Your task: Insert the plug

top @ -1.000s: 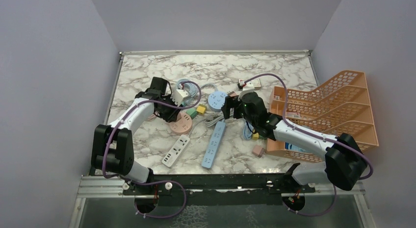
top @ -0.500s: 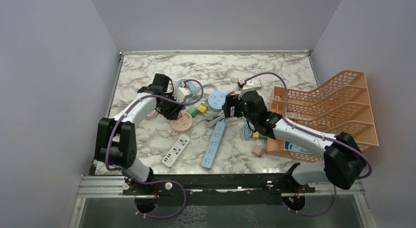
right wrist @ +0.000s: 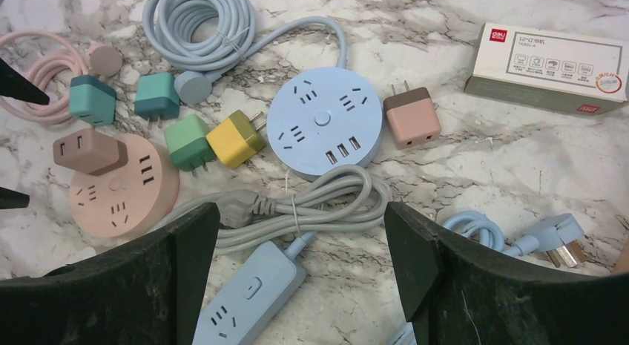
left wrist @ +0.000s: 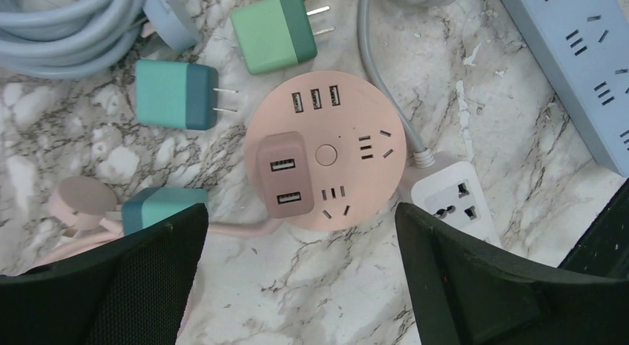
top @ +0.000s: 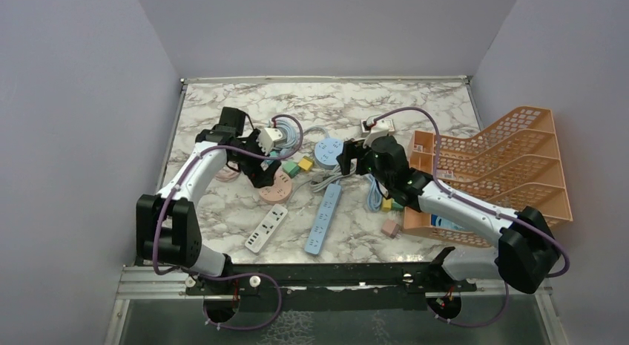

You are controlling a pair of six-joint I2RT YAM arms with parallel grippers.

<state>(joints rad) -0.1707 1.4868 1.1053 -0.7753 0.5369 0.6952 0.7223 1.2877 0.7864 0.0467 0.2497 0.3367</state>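
Note:
A round pink socket block (left wrist: 326, 156) lies flat on the marble. A dusty-pink two-port plug (left wrist: 284, 174) is seated in its left side. My left gripper (left wrist: 300, 234) hangs open just above and on the left side of the block, holding nothing. In the top view the left gripper (top: 265, 174) hovers at the edge of the pink block (top: 274, 189). My right gripper (right wrist: 300, 211) is also open and empty, over a bundled grey cable (right wrist: 311, 204) and the end of a blue power strip (right wrist: 248, 300).
Loose teal (left wrist: 178, 95), green (left wrist: 274, 30) and yellow (right wrist: 234, 139) plugs lie near a round blue socket block (right wrist: 324, 130). A pink plug (right wrist: 412, 116) and a white box (right wrist: 552, 67) lie to its right. A white strip (top: 265, 228) and an orange file rack (top: 504, 167) are also here.
My left gripper's jaws have gone from shut to wide open over the pink block, and its wrist has shifted slightly toward the far left. The right arm has barely moved.

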